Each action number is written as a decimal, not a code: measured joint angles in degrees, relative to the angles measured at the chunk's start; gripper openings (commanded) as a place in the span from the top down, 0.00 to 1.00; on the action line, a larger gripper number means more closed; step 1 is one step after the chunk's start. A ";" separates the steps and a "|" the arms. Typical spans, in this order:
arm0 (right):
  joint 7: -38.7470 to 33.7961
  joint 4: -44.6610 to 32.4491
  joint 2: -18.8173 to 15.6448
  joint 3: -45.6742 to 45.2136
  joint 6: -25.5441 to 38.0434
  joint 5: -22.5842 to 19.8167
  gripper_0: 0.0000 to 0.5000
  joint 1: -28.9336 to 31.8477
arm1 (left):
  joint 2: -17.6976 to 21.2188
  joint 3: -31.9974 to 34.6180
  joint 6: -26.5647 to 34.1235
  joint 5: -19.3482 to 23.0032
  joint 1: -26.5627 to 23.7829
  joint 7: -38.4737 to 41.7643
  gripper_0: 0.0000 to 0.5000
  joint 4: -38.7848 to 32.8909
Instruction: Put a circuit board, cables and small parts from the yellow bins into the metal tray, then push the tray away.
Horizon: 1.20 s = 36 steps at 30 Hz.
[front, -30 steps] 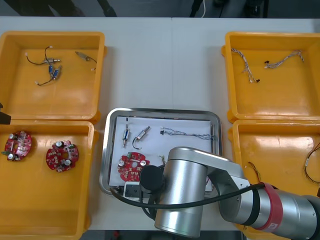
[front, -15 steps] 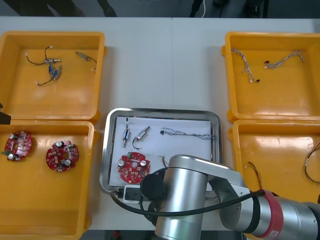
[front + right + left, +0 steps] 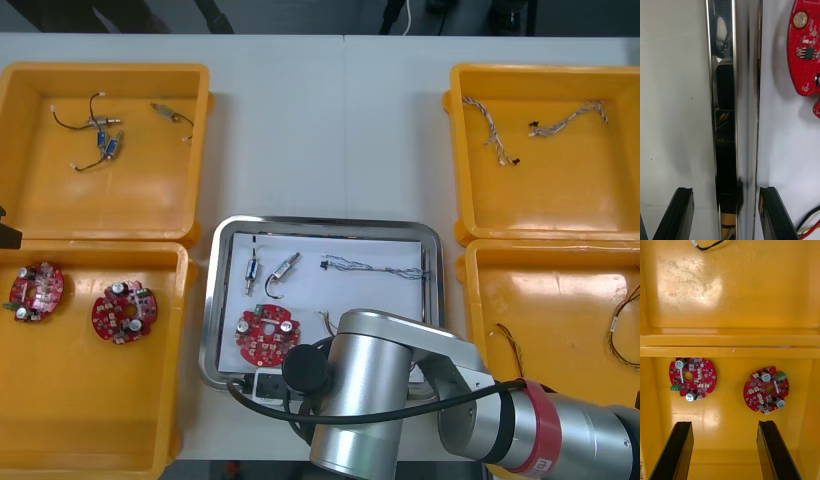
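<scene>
I've got the right tool (image 3: 725, 195) spread astride the near rim of the metal tray (image 3: 213, 300), loaded and sitting between the yellow bins (image 3: 90, 440); left tool (image 3: 724, 442) idles spread over one; I'd say push next, straight and square

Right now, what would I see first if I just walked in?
The big silver right arm at the table's near edge, with the right gripper open astride the tray's near rim. Four bright yellow bins flank the tray, which holds a red board. The left gripper hangs open over two more boards.
</scene>
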 measured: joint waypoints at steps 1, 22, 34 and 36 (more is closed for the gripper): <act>0.00 0.00 0.06 0.00 -0.04 -0.03 0.00 0.00 | 0.00 0.00 0.00 0.00 0.00 0.00 0.00 0.00; -0.91 0.01 1.63 1.82 -0.12 1.28 0.09 -0.02 | 0.00 0.00 0.00 0.00 0.00 0.00 0.00 0.00; -0.92 0.02 1.64 1.83 -0.17 2.16 0.67 -0.12 | 0.00 0.00 0.00 0.00 0.00 0.00 0.00 0.00; -0.92 0.02 1.64 1.83 -0.17 2.52 0.70 -0.15 | 0.00 0.00 0.00 0.00 0.00 0.00 0.00 0.00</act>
